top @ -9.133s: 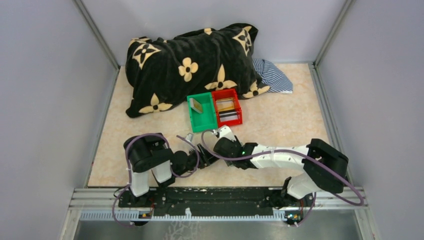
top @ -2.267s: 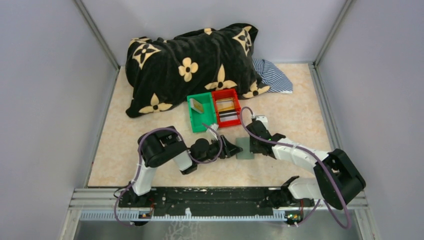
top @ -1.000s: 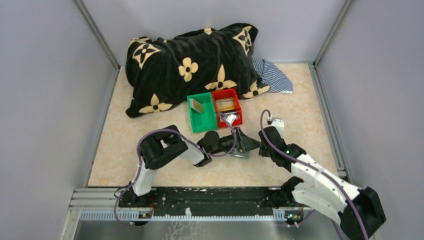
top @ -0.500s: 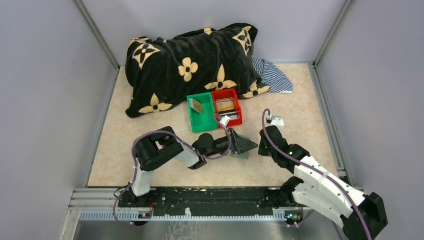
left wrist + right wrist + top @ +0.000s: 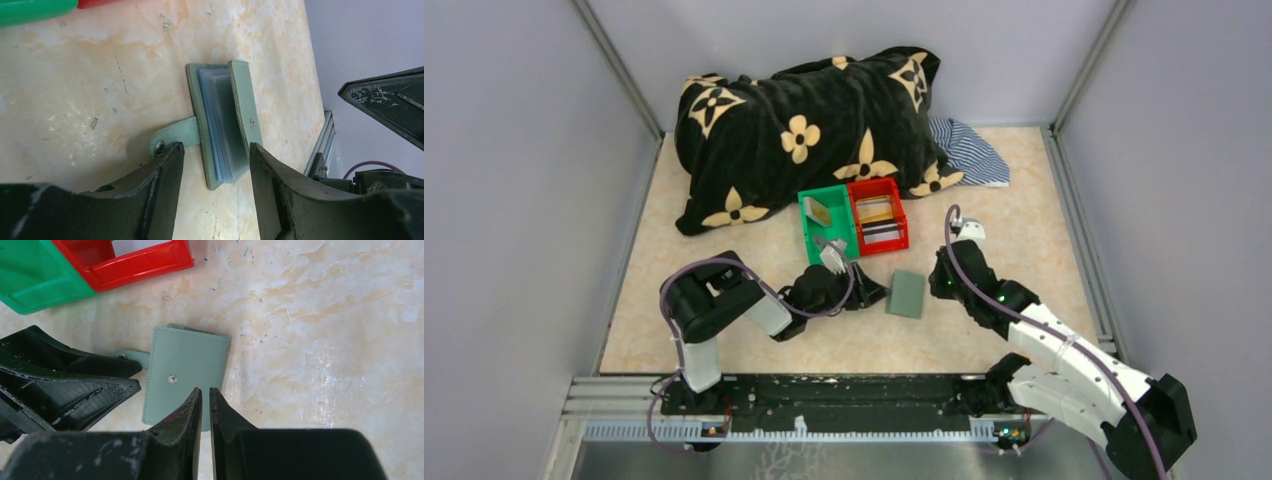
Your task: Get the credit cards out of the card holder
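- No words, numbers or brand names can be read anywhere
- The black blanket [image 5: 824, 110], well beyond the left gripper [image 5: 874, 294], bears only tan flower marks

We see a beige marbled tabletop [image 5: 1044, 200] boxed in on three sides by plain pale grey walls [image 5: 514, 200], with slim metal posts [image 5: 618, 65] running up the far corners. A black blanket with tan flowers [image 5: 764, 140] lies heaped against the back wall, touching a striped cloth [image 5: 969, 155]. We find the light soft and even.
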Available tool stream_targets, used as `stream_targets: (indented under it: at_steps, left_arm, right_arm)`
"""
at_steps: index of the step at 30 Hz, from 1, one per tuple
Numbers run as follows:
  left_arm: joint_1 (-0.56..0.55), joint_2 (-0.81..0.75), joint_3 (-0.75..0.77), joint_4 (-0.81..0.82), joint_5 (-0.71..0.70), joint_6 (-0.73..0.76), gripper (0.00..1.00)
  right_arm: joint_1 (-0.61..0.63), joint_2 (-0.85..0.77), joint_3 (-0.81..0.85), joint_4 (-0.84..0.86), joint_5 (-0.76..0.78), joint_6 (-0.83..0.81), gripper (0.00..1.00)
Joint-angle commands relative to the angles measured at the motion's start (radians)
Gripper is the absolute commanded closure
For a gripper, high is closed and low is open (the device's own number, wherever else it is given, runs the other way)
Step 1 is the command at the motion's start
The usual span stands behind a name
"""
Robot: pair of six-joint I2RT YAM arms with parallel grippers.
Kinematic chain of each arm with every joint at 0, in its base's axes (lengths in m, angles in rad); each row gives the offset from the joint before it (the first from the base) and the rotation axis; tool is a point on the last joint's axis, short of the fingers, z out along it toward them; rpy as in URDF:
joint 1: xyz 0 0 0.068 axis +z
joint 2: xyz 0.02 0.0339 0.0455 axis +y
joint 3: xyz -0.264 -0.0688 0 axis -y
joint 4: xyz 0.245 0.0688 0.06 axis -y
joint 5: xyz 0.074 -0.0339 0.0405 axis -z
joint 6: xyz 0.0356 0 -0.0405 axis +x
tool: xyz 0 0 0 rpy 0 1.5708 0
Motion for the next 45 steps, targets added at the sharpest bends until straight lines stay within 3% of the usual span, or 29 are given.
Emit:
stream_targets:
  at_steps: [1,26,45]
  left_arm:
    - [-0.005,0.041,0.029,0.028,0.033,-0.009,0.42]
    - [-0.031,0.089,0.113,0.083,0.133,-0.060,0.43]
    - [-0.070,0.073,0.211,0.015,0.167,-0.050,0.42]
  right_arm:
    - [0.008,0.000,0.025,0.050,-0.003,-0.013,0.88]
    - [0.008,0.045,-0.041,0.101,-0.019,0.005,0.88]
    - [0.007,-0.071,0.014,0.013,0.035,0.000,0.88]
